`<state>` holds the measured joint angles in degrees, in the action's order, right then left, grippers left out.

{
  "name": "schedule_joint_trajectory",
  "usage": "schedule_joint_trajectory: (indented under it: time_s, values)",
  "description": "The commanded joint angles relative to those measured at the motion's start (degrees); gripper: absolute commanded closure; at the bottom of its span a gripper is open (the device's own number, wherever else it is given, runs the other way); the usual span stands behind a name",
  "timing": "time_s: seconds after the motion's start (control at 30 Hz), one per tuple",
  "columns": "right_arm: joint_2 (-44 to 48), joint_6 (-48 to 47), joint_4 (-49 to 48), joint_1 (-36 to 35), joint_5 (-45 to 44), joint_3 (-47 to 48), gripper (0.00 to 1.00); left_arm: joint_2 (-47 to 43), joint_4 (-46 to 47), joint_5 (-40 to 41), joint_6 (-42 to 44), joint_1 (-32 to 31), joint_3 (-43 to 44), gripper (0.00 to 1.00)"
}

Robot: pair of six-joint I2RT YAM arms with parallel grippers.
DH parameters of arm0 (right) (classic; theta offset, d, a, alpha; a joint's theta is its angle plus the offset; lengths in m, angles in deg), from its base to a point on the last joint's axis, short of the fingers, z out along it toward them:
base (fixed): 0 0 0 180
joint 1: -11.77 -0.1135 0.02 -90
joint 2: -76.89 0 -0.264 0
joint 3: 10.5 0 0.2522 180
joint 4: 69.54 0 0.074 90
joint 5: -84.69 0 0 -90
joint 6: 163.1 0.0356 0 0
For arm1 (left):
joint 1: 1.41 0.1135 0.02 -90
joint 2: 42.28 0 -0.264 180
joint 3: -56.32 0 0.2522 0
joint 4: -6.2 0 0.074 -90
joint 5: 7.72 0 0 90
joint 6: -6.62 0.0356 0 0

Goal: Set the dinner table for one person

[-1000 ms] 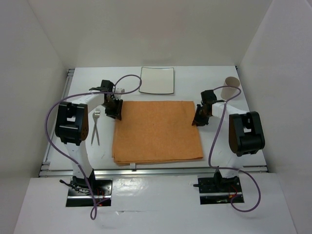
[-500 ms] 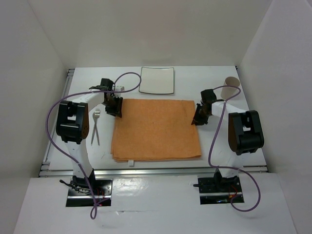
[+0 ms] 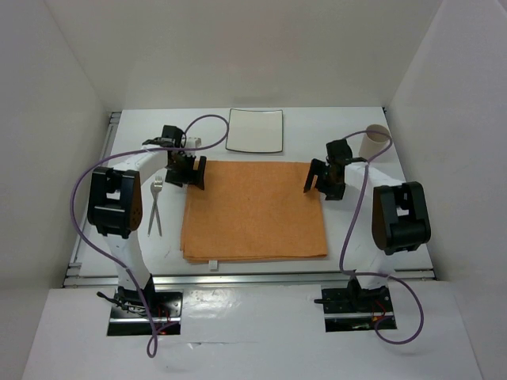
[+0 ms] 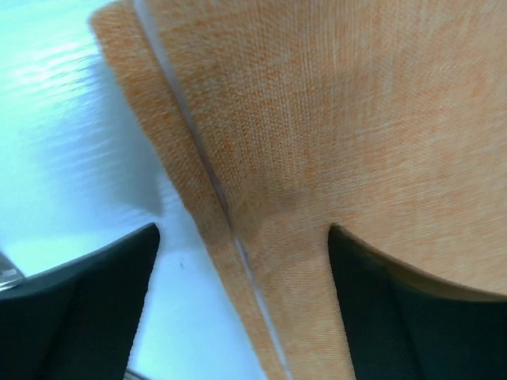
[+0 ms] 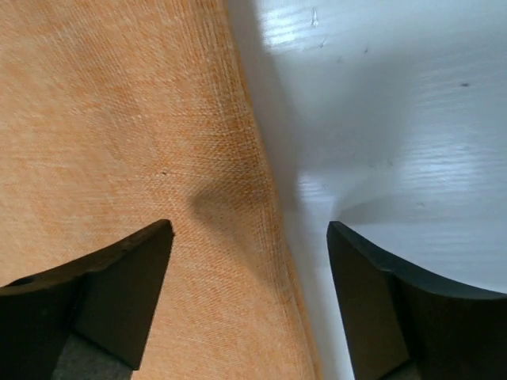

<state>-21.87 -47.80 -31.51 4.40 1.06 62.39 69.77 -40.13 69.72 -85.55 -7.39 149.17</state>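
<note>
The orange cloth (image 3: pixel 253 210) lies flat in the middle of the white dinner table (image 3: pixel 348 237). Over its far left corner hangs my left gripper (image 3: pixel 192 172), open, its jaws astride the cloth's folded edge (image 4: pixel 230 237) without pinching it. At the far right corner my right gripper (image 3: pixel 323 179) stands open too, one finger over the cloth (image 5: pixel 158 158), the other over bare table (image 5: pixel 396 119). A white square plate (image 3: pixel 255 130) with a dark rim sits behind the cloth. A metal fork (image 3: pixel 155 206) lies left of it. A beige cup (image 3: pixel 375 141) stands at the far right.
White walls close in the table on the left, back and right. Silver rails (image 3: pixel 253 277) run along the near and left edges. Purple cables (image 3: pixel 214 127) loop from both arms above the table.
Both grippers have opened and let go of the cloth's far corners. The cloth has been drawn slightly away from the near edge and now lies flat.
</note>
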Motion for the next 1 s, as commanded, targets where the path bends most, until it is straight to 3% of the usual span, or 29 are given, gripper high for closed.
schedule_joint_trajectory:
  time_s: [0.0, 0.07, 0.1, 0.23, 0.33, 0.47, 0.53, 0.7, 0.97]
  values:
    - [6.0, -5.0, 1.5, -1.4, -6.5, 6.4, 0.11, -5.5, -0.4, 1.7, -0.6, 0.1, 1.2, 0.03]
    - [6.6, -7.1, 2.9, -2.9, -7.2, 11.8, 0.08, -7.9, -0.4, 3.5, -0.6, 0.1, 2.9, 0.01]
    - [6.6, -7.1, 3.5, -2.9, -7.7, 13.5, 0.0, -8.7, -1.2, 4.2, -0.6, 0.1, 3.6, 0.01]
    - [3.9, -7.3, -1.2, -3.6, 1.3, 17.8, 0.0, -13.1, -2.4, 6.1, -0.6, 0.1, 5.6, 0.0]
    - [-2.4, -5.4, -9.8, -3.1, 11.3, 18.9, 0.0, -16.9, -2.9, 6.8, -0.6, 1.3, 6.2, 0.0]
    - [-15.1, 1.6, -11.7, -2.4, 17.3, 28.1, 0.0, -20.7, -4.2, 7.4, 1.0, 1.3, 3.4, 0.0]
    - [-19.9, 3.7, -11.7, -2.4, 16.8, 32.9, 0.0, -21.9, -6.0, 7.4, 2.3, 1.3, 2.8, 0.0]
    - [-24.2, 7.0, -14.7, -2.9, 11.7, 34.6, 0.0, -28.8, -6.1, 9.7, 4.0, 2.5, -4.1, 0.0]
    - [-34.1, 11.7, -18.4, -2.4, 15.4, 39.9, 0.06, -28.7, -5.6, 12.0, 5.2, 4.7, -6.5, 0.0]
